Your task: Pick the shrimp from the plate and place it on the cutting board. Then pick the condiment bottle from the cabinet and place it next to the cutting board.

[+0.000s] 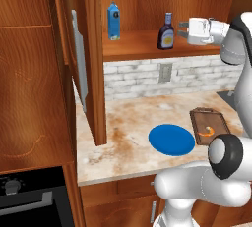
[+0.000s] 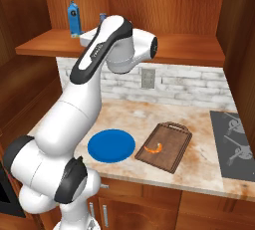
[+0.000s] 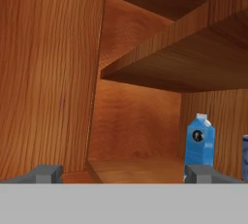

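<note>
The orange shrimp (image 1: pixel 208 132) (image 2: pixel 153 148) lies on the dark cutting board (image 1: pixel 219 120) (image 2: pixel 174 157), which sits just right of the bare blue plate (image 1: pixel 171 139) (image 2: pixel 111 145) on the counter. Up in the open cabinet (image 1: pixel 138 44), the condiment bottle (image 1: pixel 166 32) stands on the shelf. My gripper (image 1: pixel 182 29) (image 3: pixel 125 174) hovers at shelf height, just right of the bottle and pointing left toward it. Its fingers are open with nothing between them. In the right base view my arm hides most of the bottle; its cap (image 2: pixel 103 16) peeks out.
A blue carton (image 1: pixel 113 21) (image 2: pixel 74 19) (image 3: pixel 200 140) stands on the shelf left of the bottle. The cabinet door (image 1: pixel 93 64) with its grey handle (image 1: pixel 78 59) swings out over the counter's left end. A stove top (image 2: pixel 234 144) borders the counter on the right.
</note>
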Controlling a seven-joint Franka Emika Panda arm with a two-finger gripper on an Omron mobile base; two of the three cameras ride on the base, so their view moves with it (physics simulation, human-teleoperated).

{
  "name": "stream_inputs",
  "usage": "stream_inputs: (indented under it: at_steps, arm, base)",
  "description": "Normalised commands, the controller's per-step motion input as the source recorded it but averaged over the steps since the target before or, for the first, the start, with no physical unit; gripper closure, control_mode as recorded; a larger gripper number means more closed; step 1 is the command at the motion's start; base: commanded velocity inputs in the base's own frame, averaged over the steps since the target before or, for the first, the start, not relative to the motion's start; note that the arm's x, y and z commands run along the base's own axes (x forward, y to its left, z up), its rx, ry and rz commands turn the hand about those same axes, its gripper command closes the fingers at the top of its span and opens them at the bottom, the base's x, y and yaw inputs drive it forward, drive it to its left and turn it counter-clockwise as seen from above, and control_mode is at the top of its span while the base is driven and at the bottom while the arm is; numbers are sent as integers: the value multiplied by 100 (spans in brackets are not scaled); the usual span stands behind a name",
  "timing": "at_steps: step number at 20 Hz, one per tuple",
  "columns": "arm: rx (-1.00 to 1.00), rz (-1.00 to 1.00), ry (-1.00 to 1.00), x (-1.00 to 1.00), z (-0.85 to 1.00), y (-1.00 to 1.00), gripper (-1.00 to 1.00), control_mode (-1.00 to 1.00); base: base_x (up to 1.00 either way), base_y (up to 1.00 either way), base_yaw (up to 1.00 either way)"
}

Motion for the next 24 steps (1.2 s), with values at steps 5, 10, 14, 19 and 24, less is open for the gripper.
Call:
stream_inputs:
  at_steps: [5,10,14,19,24]
  arm:
    - [0,0,0,11,0,-1,-100,-100]
    - [0,0,0,8,0,-1,-100,-100]
    - [0,-1,0,11,0,-5,-100,-100]
    - [0,-1,0,16,0,-7,-100,-100]
    - [0,-2,0,19,0,-8,-100,-100]
  base:
    - [0,0,0]
    - [0,0,0]
    - [0,0,0]
    - [0,0,0]
    - [0,0,0]
